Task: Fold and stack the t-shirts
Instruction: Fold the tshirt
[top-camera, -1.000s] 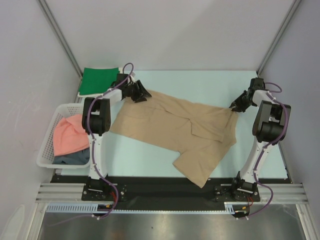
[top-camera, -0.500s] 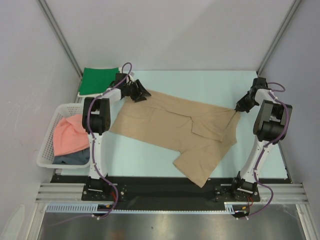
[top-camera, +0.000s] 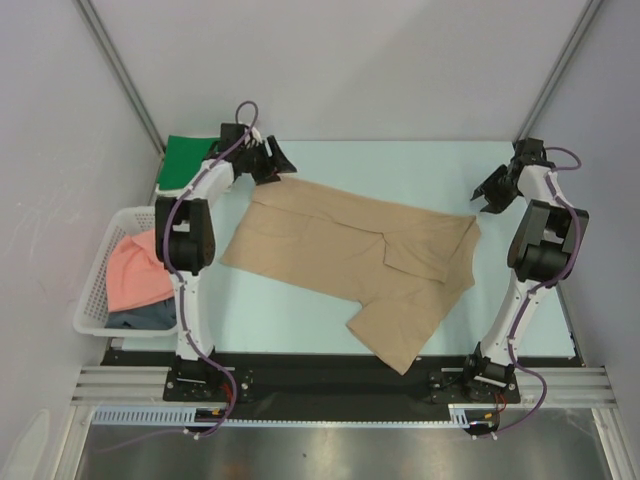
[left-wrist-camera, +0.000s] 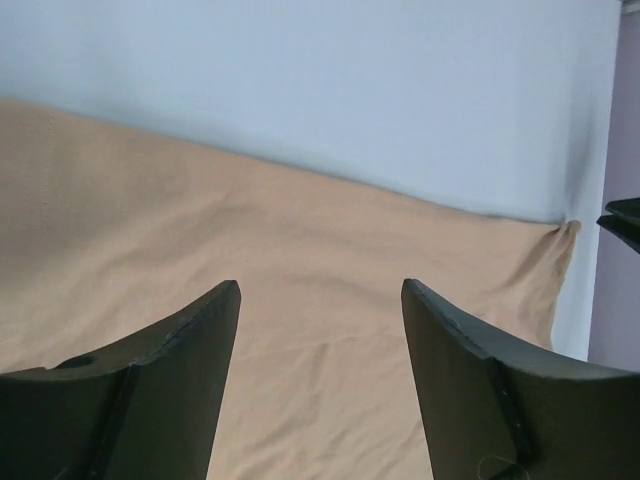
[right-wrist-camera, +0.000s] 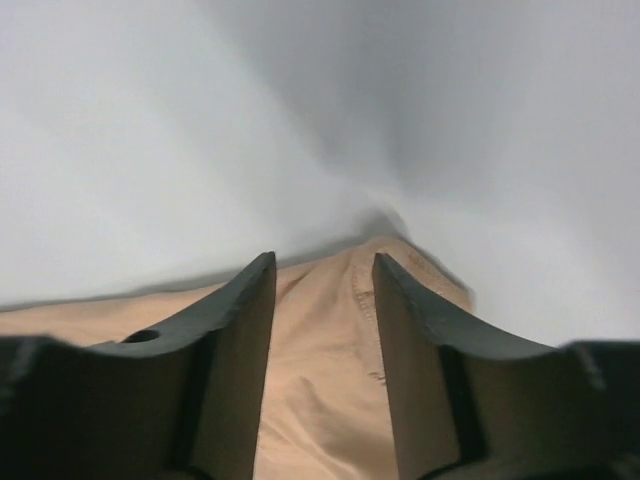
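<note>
The tan t-shirt (top-camera: 340, 250) lies spread across the middle of the pale surface (top-camera: 400, 165), partly folded, with one flap laid over its right half and a loose corner reaching toward the near edge. The left arm extends from its base along the left side to the far-left part of the surface and bends at the wrist toward the centre. The left claw (top-camera: 275, 165) sits just beyond the far-left corner of the tan t-shirt. In the left wrist view this claw (left-wrist-camera: 320, 290) is spread wide, with nothing between its fingers (left-wrist-camera: 180, 370) and only flat tan cloth beyond them. The right arm rises along the right side, with its wrist turned inward. The right claw (top-camera: 487, 192) sits just beside the far-right corner of the tan t-shirt, apart from it. In the right wrist view this claw (right-wrist-camera: 322, 262) is parted and empty, and the shirt corner lies ahead of the gap. The green t-shirt (top-camera: 188, 160) lies folded flat at the far-left corner. The salmon pink t-shirt (top-camera: 135, 275) and the dark grey-blue t-shirt (top-camera: 140, 318) lie crumpled in the white basket (top-camera: 93, 300) at the left edge.
</note>
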